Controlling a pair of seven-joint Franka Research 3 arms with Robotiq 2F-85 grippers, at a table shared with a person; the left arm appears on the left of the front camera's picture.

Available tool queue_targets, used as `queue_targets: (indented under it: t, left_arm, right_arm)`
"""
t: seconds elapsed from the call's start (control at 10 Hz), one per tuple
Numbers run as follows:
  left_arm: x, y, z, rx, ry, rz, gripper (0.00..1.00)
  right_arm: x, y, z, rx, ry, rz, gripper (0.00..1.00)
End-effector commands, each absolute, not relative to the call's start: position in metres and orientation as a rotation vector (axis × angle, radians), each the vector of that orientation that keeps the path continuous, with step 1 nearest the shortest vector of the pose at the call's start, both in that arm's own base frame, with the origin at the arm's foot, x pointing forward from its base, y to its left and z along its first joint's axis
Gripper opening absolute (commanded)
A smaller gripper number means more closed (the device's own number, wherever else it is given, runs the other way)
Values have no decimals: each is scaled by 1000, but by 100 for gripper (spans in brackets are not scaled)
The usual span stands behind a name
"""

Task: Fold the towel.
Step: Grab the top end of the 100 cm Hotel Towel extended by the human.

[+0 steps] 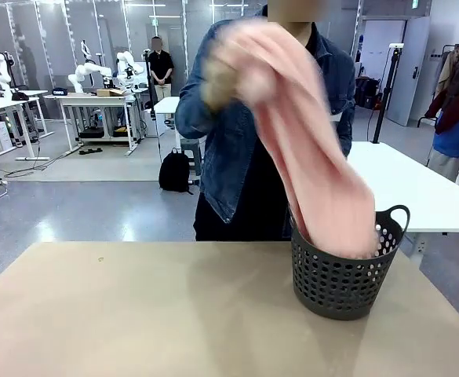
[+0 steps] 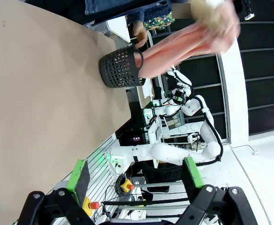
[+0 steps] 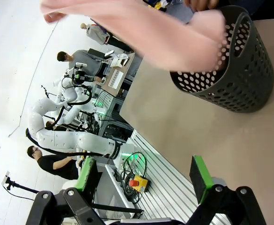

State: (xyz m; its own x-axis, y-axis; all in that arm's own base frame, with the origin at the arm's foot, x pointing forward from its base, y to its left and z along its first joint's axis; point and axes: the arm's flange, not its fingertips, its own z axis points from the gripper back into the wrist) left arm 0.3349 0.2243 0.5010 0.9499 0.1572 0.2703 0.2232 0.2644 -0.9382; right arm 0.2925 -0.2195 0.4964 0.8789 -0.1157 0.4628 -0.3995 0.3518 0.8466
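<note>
A person at the far side lifts the salmon-pink towel (image 1: 307, 141) out of the dark perforated basket (image 1: 347, 275); its lower end still hangs inside. The towel (image 2: 183, 42) and basket (image 2: 120, 68) appear at the top of the left wrist view, and the towel (image 3: 141, 28) stretches over the basket (image 3: 240, 65) in the right wrist view. The person's hand (image 1: 217, 82) holds the towel's top, blurred by motion. My left gripper (image 2: 136, 176) is open, well away from the basket. My right gripper (image 3: 144, 176) is open too, with nothing between its fingers.
The tan table (image 1: 135, 314) stretches wide to the left of the basket, which stands near its right far corner. A white table (image 1: 417, 188) stands behind on the right.
</note>
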Motion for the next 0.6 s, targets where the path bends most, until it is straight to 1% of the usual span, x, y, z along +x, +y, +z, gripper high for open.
queue_targets:
  t: [0.0,0.5]
  left_arm:
    - [333,225,500,-1319,-341,-66,100]
    - [333,225,500,-1319,-341,-66,100]
  right_arm:
    - [293,-221,498,1214,-512,211,100]
    - [293,-221,498,1214,-512,211,100]
